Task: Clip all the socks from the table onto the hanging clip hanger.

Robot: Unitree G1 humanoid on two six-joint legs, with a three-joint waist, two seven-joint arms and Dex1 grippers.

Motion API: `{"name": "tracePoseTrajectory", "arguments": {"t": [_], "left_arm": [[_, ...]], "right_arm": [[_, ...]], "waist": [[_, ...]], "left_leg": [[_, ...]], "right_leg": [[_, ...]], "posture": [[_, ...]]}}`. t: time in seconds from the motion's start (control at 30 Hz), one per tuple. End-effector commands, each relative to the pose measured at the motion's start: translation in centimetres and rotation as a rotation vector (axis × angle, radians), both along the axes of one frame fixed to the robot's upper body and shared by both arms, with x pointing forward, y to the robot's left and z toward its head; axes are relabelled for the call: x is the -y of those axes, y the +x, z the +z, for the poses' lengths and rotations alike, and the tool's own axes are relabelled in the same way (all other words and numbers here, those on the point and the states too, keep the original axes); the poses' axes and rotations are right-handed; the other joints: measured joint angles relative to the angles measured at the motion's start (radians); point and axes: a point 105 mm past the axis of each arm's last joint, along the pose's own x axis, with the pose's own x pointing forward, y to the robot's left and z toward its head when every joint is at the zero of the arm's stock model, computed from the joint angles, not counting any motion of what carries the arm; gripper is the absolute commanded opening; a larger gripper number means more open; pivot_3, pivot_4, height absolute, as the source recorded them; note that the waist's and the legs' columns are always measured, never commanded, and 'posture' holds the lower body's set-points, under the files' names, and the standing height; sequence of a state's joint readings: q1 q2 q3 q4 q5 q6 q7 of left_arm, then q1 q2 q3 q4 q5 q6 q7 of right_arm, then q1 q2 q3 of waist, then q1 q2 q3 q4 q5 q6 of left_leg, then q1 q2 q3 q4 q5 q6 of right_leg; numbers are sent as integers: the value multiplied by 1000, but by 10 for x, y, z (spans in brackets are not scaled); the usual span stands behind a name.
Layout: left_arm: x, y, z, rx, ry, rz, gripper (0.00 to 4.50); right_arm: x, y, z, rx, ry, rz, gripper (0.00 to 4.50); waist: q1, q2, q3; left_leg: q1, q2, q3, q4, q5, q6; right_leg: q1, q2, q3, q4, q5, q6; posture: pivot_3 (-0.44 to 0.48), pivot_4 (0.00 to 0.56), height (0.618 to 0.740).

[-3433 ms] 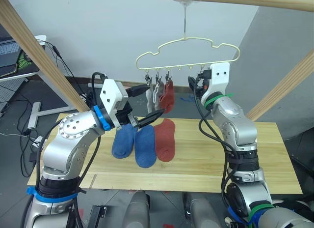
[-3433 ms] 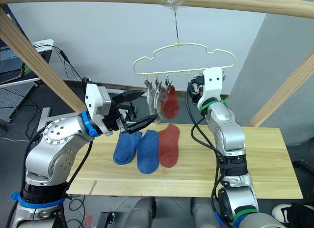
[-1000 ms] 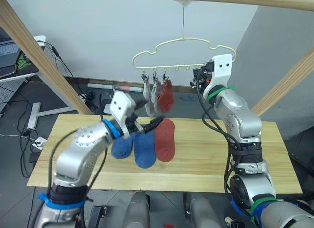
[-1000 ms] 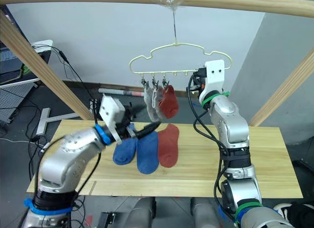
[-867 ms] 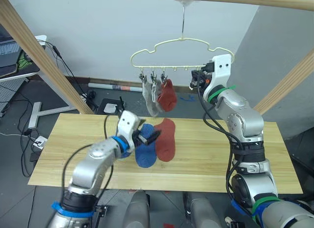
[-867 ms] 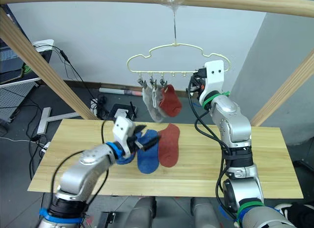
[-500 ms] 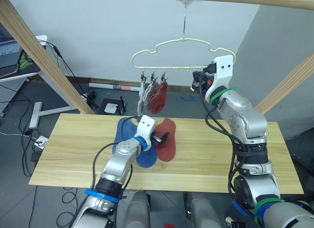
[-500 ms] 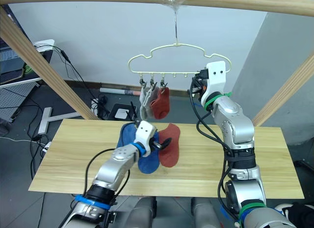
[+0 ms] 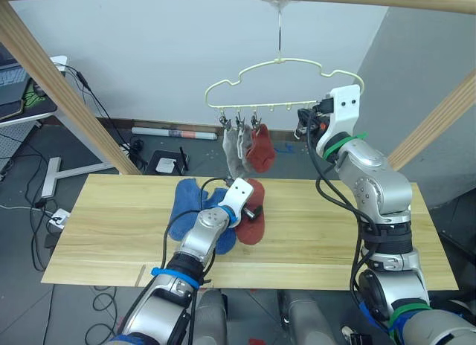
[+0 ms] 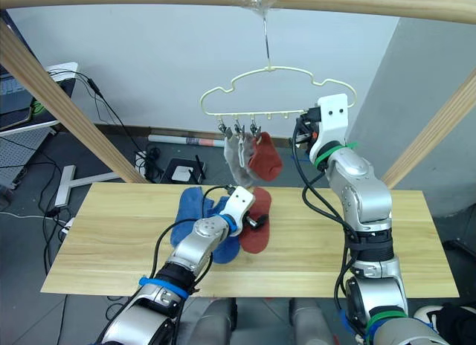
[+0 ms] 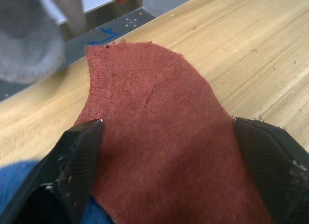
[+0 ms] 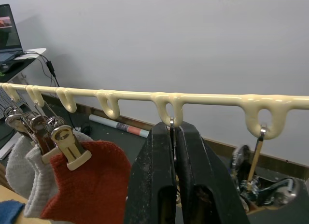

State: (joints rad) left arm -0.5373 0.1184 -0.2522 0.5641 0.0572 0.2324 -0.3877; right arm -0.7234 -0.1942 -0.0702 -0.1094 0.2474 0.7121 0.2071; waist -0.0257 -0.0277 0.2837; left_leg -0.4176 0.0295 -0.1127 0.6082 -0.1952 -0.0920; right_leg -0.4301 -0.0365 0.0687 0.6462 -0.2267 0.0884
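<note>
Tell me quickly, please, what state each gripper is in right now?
Left gripper: open, fingers spread either side of the red sock on the table.
Right gripper: shut on a clip of the clip hanger.

Lying on table (image 9: pixel 335 233), light wooden planks: three socks, bunched left of centre. Two blue socks (image 9: pixel 186 211) sitting side by side, overlapping. Red sock (image 11: pixel 159 151) lying just right of them, touching nearer blue one, toe pointing toward near edge. Rest of planks showing bare grain.
</note>
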Motion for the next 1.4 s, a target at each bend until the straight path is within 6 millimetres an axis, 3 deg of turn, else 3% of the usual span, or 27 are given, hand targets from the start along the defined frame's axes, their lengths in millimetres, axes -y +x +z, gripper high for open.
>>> {"name": "tracePoseTrajectory", "arguments": {"t": [0.03,0.37,0.47,0.53,0.6,0.7,0.93,1.13,1.4], "left_arm": [[8,-3,-1,3,8,-38,3100],[8,-15,-11,8,41,-79,45],[10,-17,-9,21,23,-90,19],[22,-23,19,62,-187,-133,19],[20,-30,49,123,-356,-171,19],[13,-41,74,187,-424,-221,19],[18,-55,117,326,-510,-258,19],[30,-53,131,380,-531,-251,19],[37,-45,137,405,-534,-230,19]], "right_arm": [[9,1,-10,-35,-12,-41,0],[9,0,-9,-40,-16,-43,0],[9,0,-9,-40,-18,-40,0],[9,-2,-9,-59,6,-22,0],[12,-4,-8,-103,48,9,0],[16,-7,-5,-161,87,41,0],[26,-2,0,-322,279,28,0],[26,2,6,-443,474,-6,0],[22,-1,7,-481,512,-12,0]], "waist": [[-2,0,0],[-3,0,0],[-3,0,0],[-4,0,0],[-3,0,0],[-1,0,0],[-2,0,0],[-2,0,0],[-3,0,0]], "left_leg": [[0,0,0,0,0,0],[0,0,0,0,0,0],[1,0,0,0,0,0],[0,0,0,0,0,0],[0,0,0,-1,0,0],[-1,0,-1,-1,0,0],[0,0,-1,0,0,0],[-1,0,-1,0,0,0],[-1,0,-1,0,0,0]], "right_leg": [[0,0,0,0,0,0],[0,0,0,0,0,0],[0,0,0,0,0,0],[0,0,0,0,0,0],[0,0,0,0,0,0],[0,-1,-1,-1,2,-4],[1,0,0,-1,0,-2],[1,0,-1,-1,2,-4],[0,0,-1,-1,1,-3]], "posture": [[3,287,740],[8,275,740],[12,271,740],[13,267,740],[10,266,740],[10,265,740],[13,266,740],[15,269,740],[15,269,740]]}}
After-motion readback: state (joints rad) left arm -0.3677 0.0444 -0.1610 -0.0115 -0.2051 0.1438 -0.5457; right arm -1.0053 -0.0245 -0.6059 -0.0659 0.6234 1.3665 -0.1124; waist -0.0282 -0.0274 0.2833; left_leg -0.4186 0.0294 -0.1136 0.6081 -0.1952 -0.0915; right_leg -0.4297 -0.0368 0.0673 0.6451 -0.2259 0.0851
